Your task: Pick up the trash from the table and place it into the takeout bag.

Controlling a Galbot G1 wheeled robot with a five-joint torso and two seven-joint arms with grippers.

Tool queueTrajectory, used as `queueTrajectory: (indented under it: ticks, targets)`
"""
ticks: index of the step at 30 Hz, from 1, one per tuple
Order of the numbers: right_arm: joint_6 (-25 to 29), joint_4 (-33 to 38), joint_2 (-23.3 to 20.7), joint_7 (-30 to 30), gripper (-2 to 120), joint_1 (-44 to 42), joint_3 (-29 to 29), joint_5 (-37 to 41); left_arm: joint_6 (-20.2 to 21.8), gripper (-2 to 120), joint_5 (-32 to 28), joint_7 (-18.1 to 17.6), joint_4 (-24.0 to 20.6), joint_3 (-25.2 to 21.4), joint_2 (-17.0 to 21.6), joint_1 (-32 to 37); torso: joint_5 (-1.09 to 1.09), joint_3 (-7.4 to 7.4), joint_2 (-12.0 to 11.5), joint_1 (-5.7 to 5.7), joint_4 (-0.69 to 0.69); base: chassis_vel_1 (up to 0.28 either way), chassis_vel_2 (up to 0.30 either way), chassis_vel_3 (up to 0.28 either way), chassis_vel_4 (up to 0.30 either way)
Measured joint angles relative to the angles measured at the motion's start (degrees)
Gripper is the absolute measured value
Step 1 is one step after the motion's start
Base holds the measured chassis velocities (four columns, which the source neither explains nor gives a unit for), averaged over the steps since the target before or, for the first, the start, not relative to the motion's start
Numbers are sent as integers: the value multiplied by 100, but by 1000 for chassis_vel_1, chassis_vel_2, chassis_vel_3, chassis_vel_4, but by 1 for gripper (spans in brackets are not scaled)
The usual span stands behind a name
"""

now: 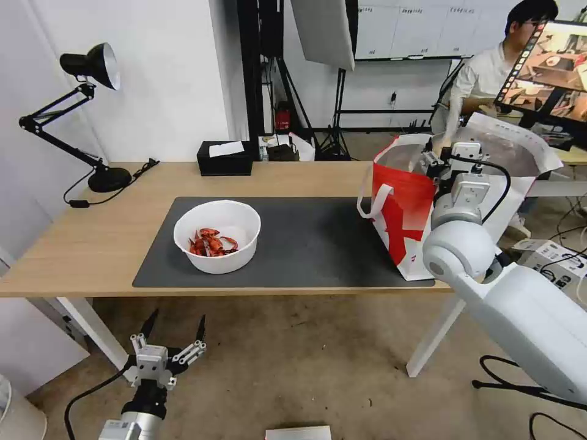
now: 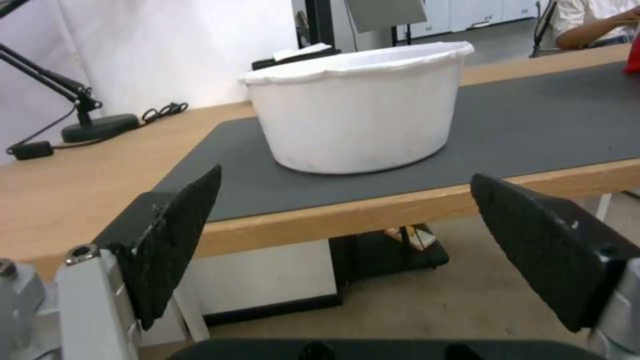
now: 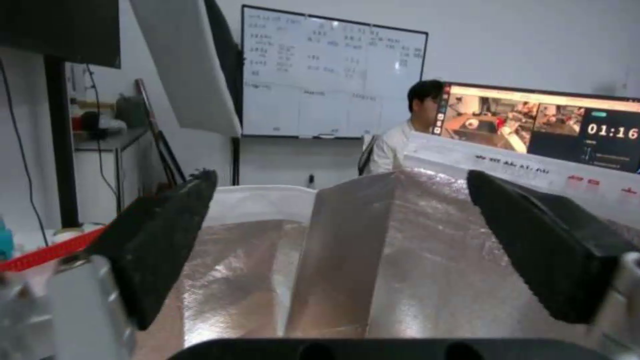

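Observation:
A white round bowl [image 1: 217,235] of red shellfish shells, trash, sits on the left part of the dark grey mat [image 1: 306,244] on the light-wood table [image 1: 92,238]. The red-and-white takeout bag [image 1: 400,211] stands open at the mat's right end. My right gripper [image 1: 436,157] hangs over the bag's mouth, open and holding nothing, with the silver foil lining [image 3: 347,260] beyond its fingers [image 3: 167,240]. My left gripper [image 1: 174,327] is open and low in front of the table's front edge. It points at the bowl [image 2: 360,110], well short of it.
A black tissue box [image 1: 225,157] stands at the table's back edge. A black desk lamp [image 1: 92,122] with its cable is at the back left corner. White table legs [image 1: 434,336] and floor cables [image 1: 520,388] lie below on the right.

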Motion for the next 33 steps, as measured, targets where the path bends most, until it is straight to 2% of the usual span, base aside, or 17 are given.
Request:
queueTrajectory:
  ticks: [9,13,15,16,18,19,22,23,26,28,30,31,33]
  targets:
    - [16,48,-17,-68,100,-41,-4,50,8,100,-4,-2,1,22,-36,-2,1,0,0,0,0,0,0,0,0]
    - [312,219,-100,-377,100,-189,108,187,9,100,-3,-5,-24,28,-51,-5,1,0,0,0,0,0,0,0,0]
    - [638,469,-171,-792,100,-360,233,386,9,100,-3,-6,-44,27,-64,-5,1,0,0,0,0,0,0,0,0]
    - [638,469,-171,-792,100,-360,233,386,9,100,-3,-6,-44,27,-64,-5,1,0,0,0,0,0,0,0,0]
    - [971,793,-290,-1345,100,-675,401,544,5,100,-4,-7,-53,22,-78,-5,0,0,0,0,1,0,0,0,0]
    - [971,793,-290,-1345,100,-675,401,544,5,100,-4,-7,-53,22,-78,-5,0,0,0,0,1,0,0,0,0]
    - [1564,1189,-487,-2387,100,-1344,748,623,0,100,-4,-8,-64,31,-103,-14,0,-1,0,0,-1,0,0,0,0]
    - [1564,1189,-487,-2387,100,-1344,748,623,0,100,-4,-8,-64,31,-103,-14,0,-1,0,0,-1,0,0,0,0]
    - [2033,1484,-667,-3213,100,-1929,987,755,-11,100,-2,-5,-64,60,-126,-50,-1,-1,0,0,-1,0,0,0,0]
    - [2103,1519,-692,-3326,100,-2032,1020,762,-13,100,-1,-5,-64,64,-130,-53,-1,-1,0,0,0,0,0,0,0]
    - [2306,1605,-784,-3865,100,-2625,1254,691,-22,100,5,-3,-69,72,-138,-55,-1,-1,0,0,1,0,0,0,0]
    - [2306,1605,-784,-3865,100,-2625,1254,691,-22,100,5,-3,-69,72,-138,-55,-1,-1,0,0,1,0,0,0,0]
    - [2480,1602,-801,-4356,100,-3259,1515,514,-30,100,6,1,-86,73,-138,-35,1,-1,0,0,0,0,0,0,0]
